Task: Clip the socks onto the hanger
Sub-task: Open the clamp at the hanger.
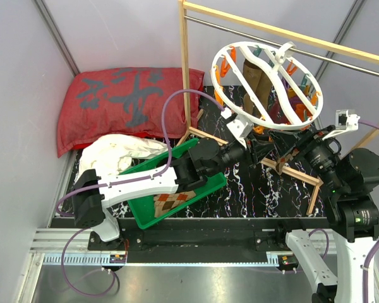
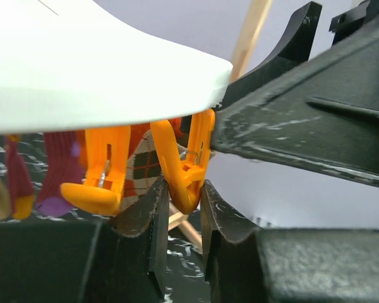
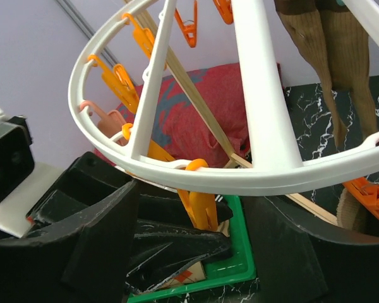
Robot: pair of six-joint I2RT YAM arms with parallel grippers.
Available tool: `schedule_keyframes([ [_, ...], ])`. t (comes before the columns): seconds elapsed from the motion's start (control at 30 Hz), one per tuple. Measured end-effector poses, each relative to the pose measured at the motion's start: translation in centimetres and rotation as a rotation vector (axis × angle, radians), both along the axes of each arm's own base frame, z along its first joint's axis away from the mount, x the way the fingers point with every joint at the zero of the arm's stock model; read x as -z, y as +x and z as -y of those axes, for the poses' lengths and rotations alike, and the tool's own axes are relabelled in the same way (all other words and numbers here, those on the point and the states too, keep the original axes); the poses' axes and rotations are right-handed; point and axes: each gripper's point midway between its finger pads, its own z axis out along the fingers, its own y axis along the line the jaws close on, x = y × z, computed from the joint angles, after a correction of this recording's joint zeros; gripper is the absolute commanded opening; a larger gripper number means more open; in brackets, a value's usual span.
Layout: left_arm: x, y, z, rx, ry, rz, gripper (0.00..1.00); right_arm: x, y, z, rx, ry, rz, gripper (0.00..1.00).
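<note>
The left tool (image 2: 184,211) stands narrow. Its two fingers (image 2: 145,218) pinch the lower end of one orange clip (image 2: 188,170), which hangs under the white rim of the hanger (image 2: 82,63). A second clip (image 2: 101,173) hangs free just to the left of it. Behind these two a patch of argyle cloth shows, but it cannot be told if it is hung up.

The right tool (image 3: 197,197) stands wide and holds nothing. The rim of the hanger (image 3: 271,180) crosses in front of its fingers (image 3: 107,240). Between them, the left tool is seen with the pinched clip.

In the top view both tools meet at the lower edge of the hanger (image 1: 243,45), right of the centre of the frame. The hanger is tilted, with its hook over the metal bar of the wooden-framed rail (image 1: 271,28). Plain brown socks (image 1: 260,82) hang inside its ring.

One argyle sock (image 1: 177,202) lies in the green basket (image 1: 145,218), in the lower middle of the top view, partly under the left arm. The basket stands on the black marbled desk (image 1: 259,189). A white cloth (image 1: 120,154) lies beside the basket, and a red cushion (image 1: 126,95) is in the upper left.
</note>
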Motion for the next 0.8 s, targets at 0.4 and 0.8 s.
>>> schedule_keyframes([
  [0.4, -0.5, 0.6, -0.4, -0.176, 0.13, 0.124, 0.0, 2.0, 2.1, 0.2, 0.021, -0.037, -0.11, 0.72],
  [0.8, -0.8, 1.1, 0.4, -0.294, 0.219, 0.208, 0.0, 1.4, 2.1, 0.5, 0.033, -0.062, -0.124, 0.7],
])
